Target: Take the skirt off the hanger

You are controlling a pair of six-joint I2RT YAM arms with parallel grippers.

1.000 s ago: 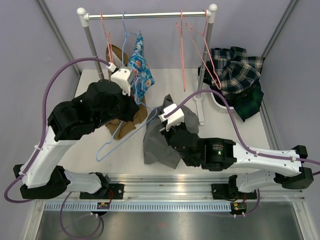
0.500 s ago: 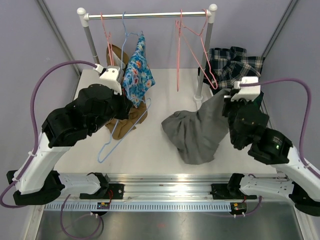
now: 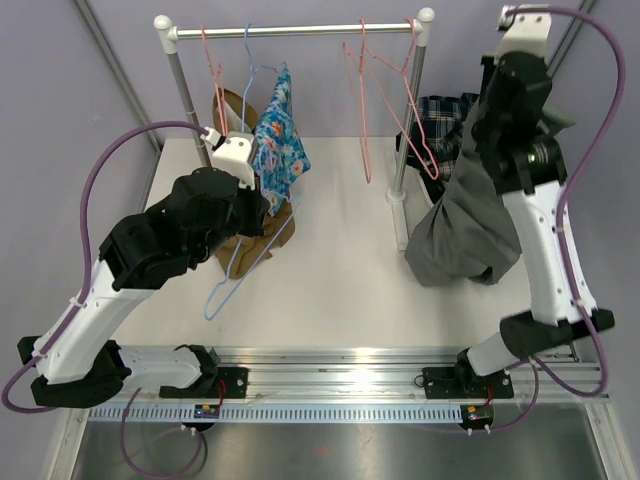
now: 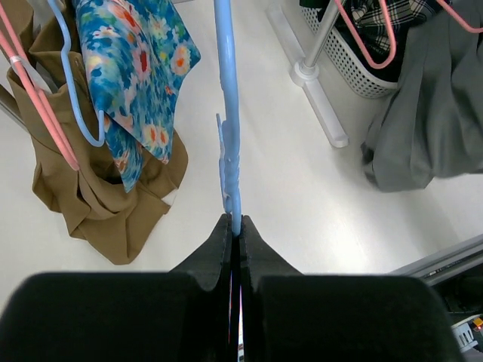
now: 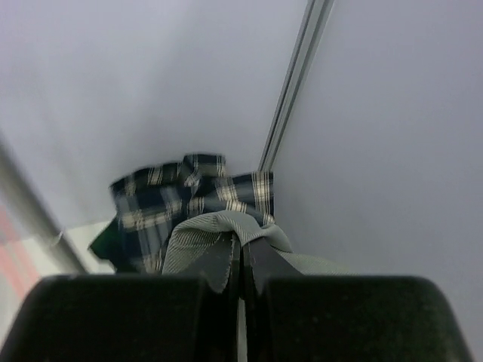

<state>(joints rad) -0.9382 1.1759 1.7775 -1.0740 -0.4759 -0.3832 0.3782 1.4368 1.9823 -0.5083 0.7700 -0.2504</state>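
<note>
Two arms, one garment already parted from its support. The left fingers point(image 4: 213, 256) are pinched shut on the light-blue plastic hanger point(image 4: 226, 113), holding it out over the white surface point(image 3: 340, 290). The right fingers point(image 5: 260, 265), clamped tight on the grey fabric skirt point(image 3: 465, 235), hold it high, so it hangs free beside the white mesh basket point(image 4: 355, 75), probably for dropping there.

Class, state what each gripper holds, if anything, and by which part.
Left gripper pinches the blue hanger at its neck, where the hook meets the shoulders. Right gripper pinches the grey skirt at a bunched upper edge.
</note>
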